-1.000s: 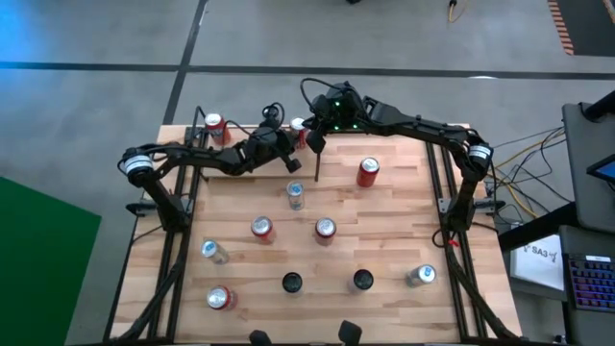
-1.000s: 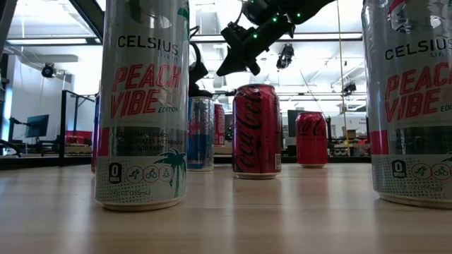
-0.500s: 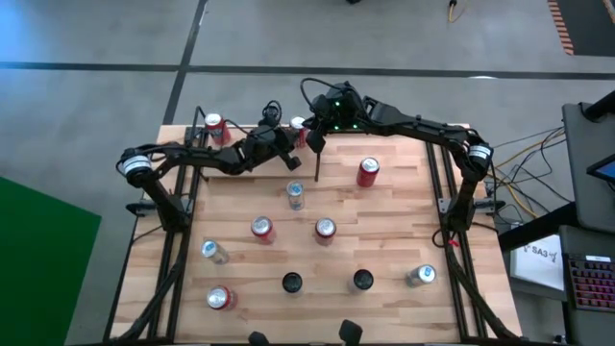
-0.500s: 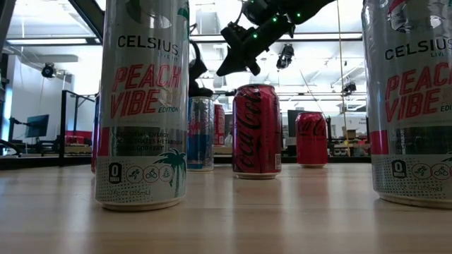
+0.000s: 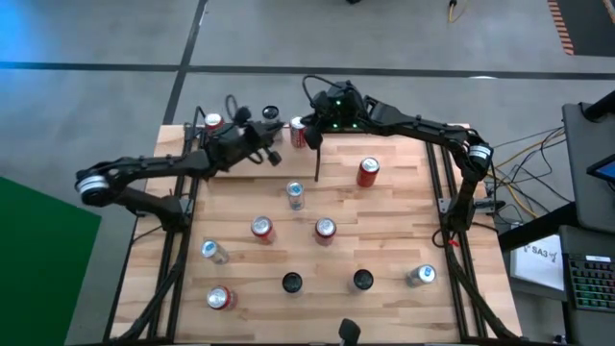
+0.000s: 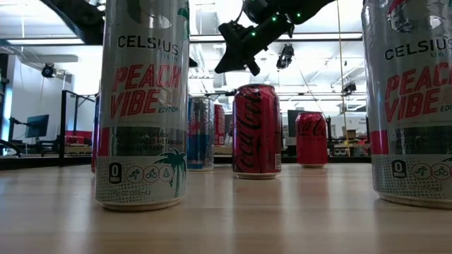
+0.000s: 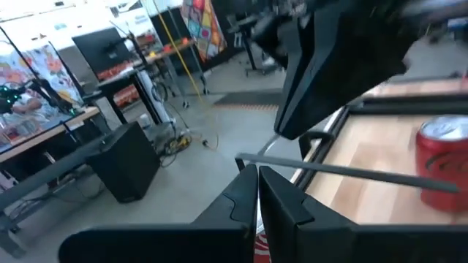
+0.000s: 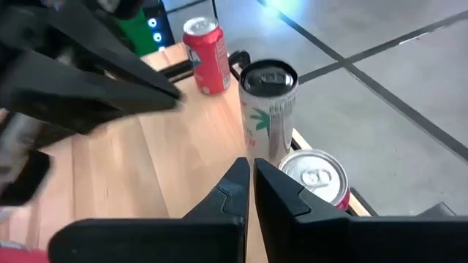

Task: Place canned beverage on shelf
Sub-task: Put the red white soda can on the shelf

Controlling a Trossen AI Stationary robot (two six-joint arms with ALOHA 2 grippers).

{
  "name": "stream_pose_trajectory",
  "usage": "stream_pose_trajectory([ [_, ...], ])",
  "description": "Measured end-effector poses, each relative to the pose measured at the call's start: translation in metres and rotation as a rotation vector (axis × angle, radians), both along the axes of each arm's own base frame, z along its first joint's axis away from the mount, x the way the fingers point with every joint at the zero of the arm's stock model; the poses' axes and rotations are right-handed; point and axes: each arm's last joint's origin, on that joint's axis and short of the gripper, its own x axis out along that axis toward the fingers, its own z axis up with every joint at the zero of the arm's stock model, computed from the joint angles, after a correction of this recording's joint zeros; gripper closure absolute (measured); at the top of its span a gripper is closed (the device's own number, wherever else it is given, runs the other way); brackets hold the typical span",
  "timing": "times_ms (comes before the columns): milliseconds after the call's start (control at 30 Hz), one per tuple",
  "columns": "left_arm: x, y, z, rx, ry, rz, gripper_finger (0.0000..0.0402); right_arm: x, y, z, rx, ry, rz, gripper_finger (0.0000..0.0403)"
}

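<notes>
The shelf [image 5: 394,207] is a light wood board edged by black rods, with a black upright rod [image 5: 317,165]. Three cans stand on their bases along its far edge: a red one [image 5: 213,121], a white dark-topped one [image 5: 270,112] [image 8: 267,109] and a red one [image 5: 299,131] [image 8: 314,181]. My left gripper [image 5: 274,154] [image 7: 257,183] is shut and holds nothing, in the air near the far left. My right gripper [image 5: 312,139] [image 8: 250,175] is shut and holds nothing, above the white can and the red can beside it.
Several more cans stand upright across the board, among them a red one [image 5: 368,171], a silver one [image 5: 295,195], two red ones [image 5: 261,228] [image 5: 325,229] and tall Celsius cans [image 6: 145,106] near the front. Bare wood lies between them.
My left gripper has risen and drawn back toward the table's left edge, mostly in the last half second, leaving the cans at the far edge in plain sight. My right gripper has stayed where it was.
</notes>
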Motion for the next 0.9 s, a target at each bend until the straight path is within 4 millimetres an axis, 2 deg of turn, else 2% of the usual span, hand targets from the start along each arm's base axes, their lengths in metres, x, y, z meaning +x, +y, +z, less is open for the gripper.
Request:
stream_pose_trajectory([
  [133,-0.018,-0.011,0.011,0.007,-0.083,-0.009,0.0402,0.005,-0.003,-0.003,-0.006,-0.031,-0.005,0.039],
  [400,-0.042,-0.024,0.022,0.008,-0.202,-0.016,0.0402,0.018,-0.012,-0.027,0.015,-0.003,-0.038,0.039],
  [633,-0.048,-0.027,0.024,0.015,-0.221,-0.017,0.0402,0.021,-0.018,-0.044,0.012,0.064,-0.107,0.039],
  [900,-0.043,-0.024,0.018,-0.001,-0.196,-0.016,0.0402,0.02,-0.02,-0.055,-0.022,0.156,-0.185,0.039],
])
